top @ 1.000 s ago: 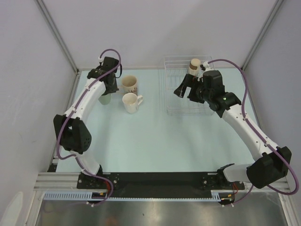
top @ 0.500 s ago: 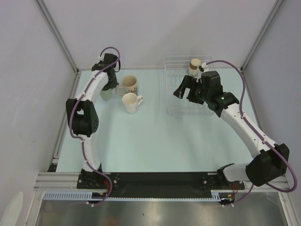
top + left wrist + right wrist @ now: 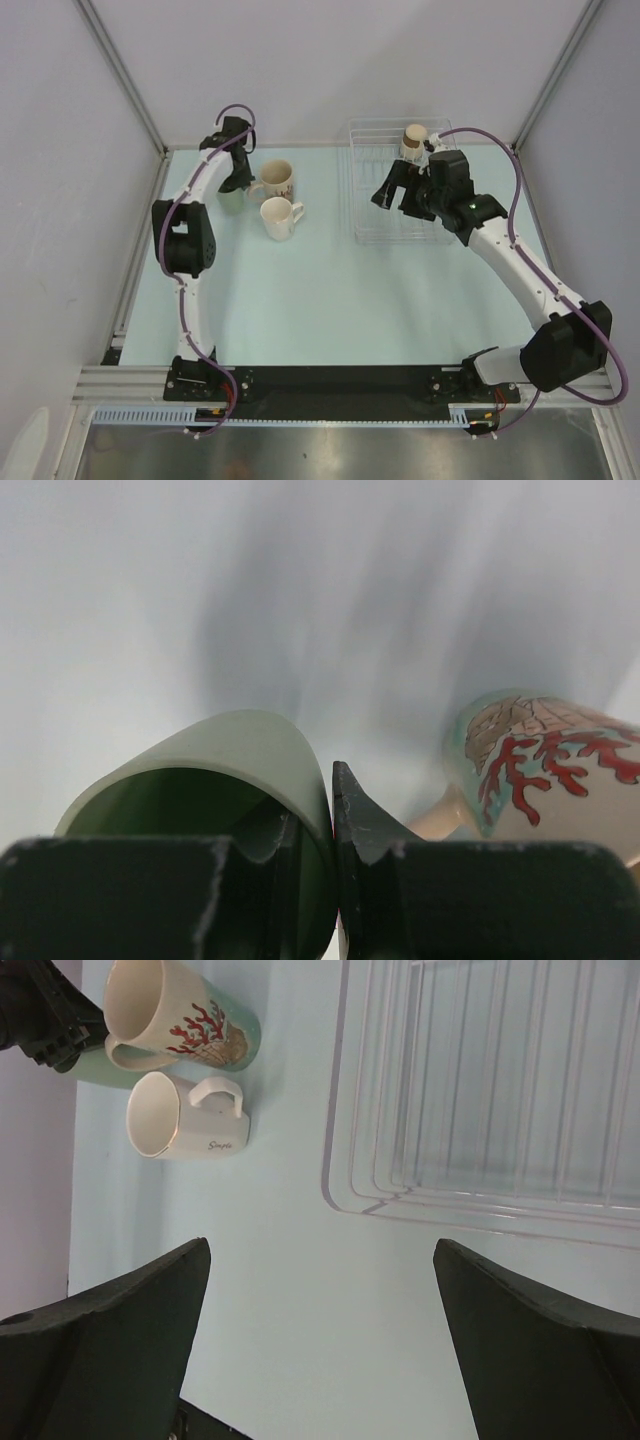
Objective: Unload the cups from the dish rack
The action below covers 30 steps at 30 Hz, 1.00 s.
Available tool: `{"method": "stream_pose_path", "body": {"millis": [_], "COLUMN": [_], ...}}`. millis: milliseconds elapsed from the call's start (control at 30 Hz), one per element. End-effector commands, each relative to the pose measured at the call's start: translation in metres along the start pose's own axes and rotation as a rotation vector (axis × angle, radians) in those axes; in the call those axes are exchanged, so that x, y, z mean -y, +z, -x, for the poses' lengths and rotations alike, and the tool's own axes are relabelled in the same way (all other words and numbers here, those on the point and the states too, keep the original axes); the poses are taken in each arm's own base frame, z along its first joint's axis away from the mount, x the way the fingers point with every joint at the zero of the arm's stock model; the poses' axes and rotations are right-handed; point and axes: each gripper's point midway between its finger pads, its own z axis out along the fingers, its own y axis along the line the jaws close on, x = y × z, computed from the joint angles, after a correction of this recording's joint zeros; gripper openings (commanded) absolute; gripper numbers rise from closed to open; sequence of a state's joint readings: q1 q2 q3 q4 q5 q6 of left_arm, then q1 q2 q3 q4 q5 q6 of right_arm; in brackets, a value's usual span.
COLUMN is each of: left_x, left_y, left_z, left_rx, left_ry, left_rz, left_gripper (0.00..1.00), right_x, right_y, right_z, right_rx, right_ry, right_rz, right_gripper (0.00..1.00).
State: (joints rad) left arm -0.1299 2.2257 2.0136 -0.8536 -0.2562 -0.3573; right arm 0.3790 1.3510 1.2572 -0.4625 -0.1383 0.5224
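Cups sit in two spots: the cream cup [image 3: 275,180] with red print and the white cup [image 3: 280,217] with a handle stand close together on the blue table [image 3: 330,300], outside the dish rack [image 3: 365,225], and the tan cup [image 3: 413,141] stands in the rack's far corner. The left gripper [image 3: 332,815] is almost closed and pinches the wall of the pale green cup [image 3: 200,770], one finger inside and one outside, just beside the cream cup. The right gripper [image 3: 320,1250] hangs above the rack's left side with its fingers spread wide and nothing between them.
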Motion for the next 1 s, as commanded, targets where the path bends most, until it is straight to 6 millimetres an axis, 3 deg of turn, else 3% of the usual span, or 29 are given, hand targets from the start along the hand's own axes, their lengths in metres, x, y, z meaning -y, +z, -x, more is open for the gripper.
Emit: {"method": "stream_pose_path", "body": {"millis": [0,167,467,733,967], "left_x": [0.013,0.005,-0.002,-0.001,-0.007], "left_y": [-0.003,-0.001,0.018,0.011,-0.010], "left_z": [0.024,0.032,0.023,0.026,0.042], "left_rx": [0.063,0.101,0.078,0.094,0.144], "left_ry": [-0.038,-0.103,-0.118,-0.111,-0.121], "left_rz": [-0.087,-0.122,-0.131,-0.117,-0.090], "left_gripper": [0.00,0.01,0.00,0.01,0.39], "right_x": [0.003,0.000,0.002,0.001,-0.002], "right_y": [0.005,0.007,0.010,0.014,0.015], "right_z": [0.003,0.002,-0.002,-0.001,-0.003], "right_rx": [-0.001,-0.006,-0.020,-0.023,-0.027], "right_ry": [-0.011,-0.011,-0.004,-0.002,0.000], "right_rz": [-0.009,0.004,0.002,0.006,0.019], "right_gripper": [1.00,1.00,1.00,1.00,1.00]}}
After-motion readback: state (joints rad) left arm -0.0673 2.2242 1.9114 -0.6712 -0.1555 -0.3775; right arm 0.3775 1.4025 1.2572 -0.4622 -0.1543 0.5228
